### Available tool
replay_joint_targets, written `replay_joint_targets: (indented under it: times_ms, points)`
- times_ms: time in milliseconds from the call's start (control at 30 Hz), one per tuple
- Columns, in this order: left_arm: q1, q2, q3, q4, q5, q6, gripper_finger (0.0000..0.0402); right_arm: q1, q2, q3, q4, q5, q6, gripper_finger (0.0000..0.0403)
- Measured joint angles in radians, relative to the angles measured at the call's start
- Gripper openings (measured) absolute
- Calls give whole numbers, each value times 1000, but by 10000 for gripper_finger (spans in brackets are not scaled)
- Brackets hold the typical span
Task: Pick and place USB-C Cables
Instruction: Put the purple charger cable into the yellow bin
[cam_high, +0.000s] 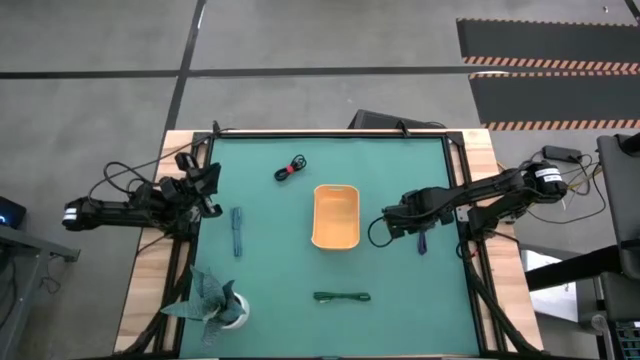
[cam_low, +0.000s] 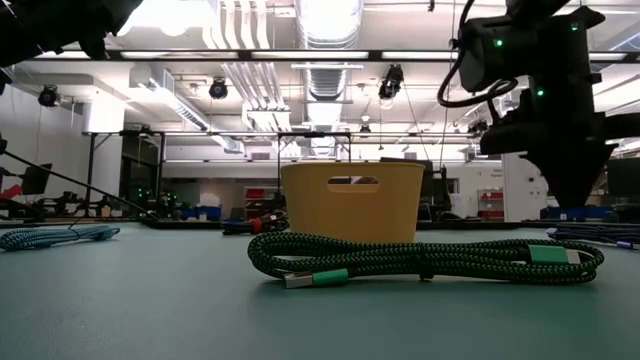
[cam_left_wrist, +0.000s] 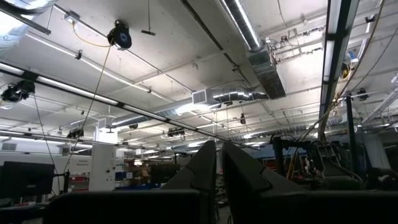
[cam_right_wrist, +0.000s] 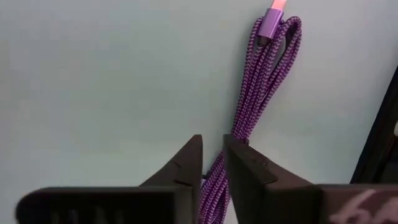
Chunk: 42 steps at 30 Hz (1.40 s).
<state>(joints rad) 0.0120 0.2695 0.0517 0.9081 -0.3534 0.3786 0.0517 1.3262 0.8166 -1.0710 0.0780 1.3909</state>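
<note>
USB-C Cables lie scattered on the tabletop (cam_high: 400, 290) around the empty orange tray (cam_high: 336, 216). Left of the tray: the left gripper (cam_high: 210, 190) waits at the tabletop edge, fingers nearly together, holding nothing; the light blue cable (cam_high: 237, 231) lies near it. Beyond the tray lies the red-and-black cable (cam_high: 290, 169); on its near side, the dark green cable (cam_high: 341, 296). Right of the tray: the right gripper (cam_right_wrist: 212, 168) hangs over the purple cable (cam_right_wrist: 252, 99), fingers almost closed, nothing between them. Step in hand, by judgement: approach to the purple cable. The next move calls for spreading the fingers and descending to straddle the bundle.
</note>
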Motion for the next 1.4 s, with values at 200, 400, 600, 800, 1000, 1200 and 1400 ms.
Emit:
replay_joint_targets:
  times_ms: [200, 400, 600, 800, 1000, 1200, 1400]
  points:
    - [0, 0, 0, 0, 0, 0, 12, 0, 0, -28, 1, 28, 22, 133]
    - [0, 0, 0, 0, 0, 0, 12, 0, 0, -77, 5, 54, 43, 192]
    - [0, 0, 0, 0, 0, 0, 12, 3, 0, -139, 92, 53, 51, 207]
    - [0, 0, 0, 1, 0, 0, 12, 3, -2, -181, 174, 57, 49, 194]
    - [0, 0, 0, 1, 0, 0, 12, 3, -2, -187, 191, 57, 49, 161]
    - [0, 0, 0, 1, 0, 0, 12, 3, -2, -189, 204, 80, 63, 122]
    - [0, 0, 0, 1, 0, 0, 12, 3, -1, -205, 243, 107, 67, 81]
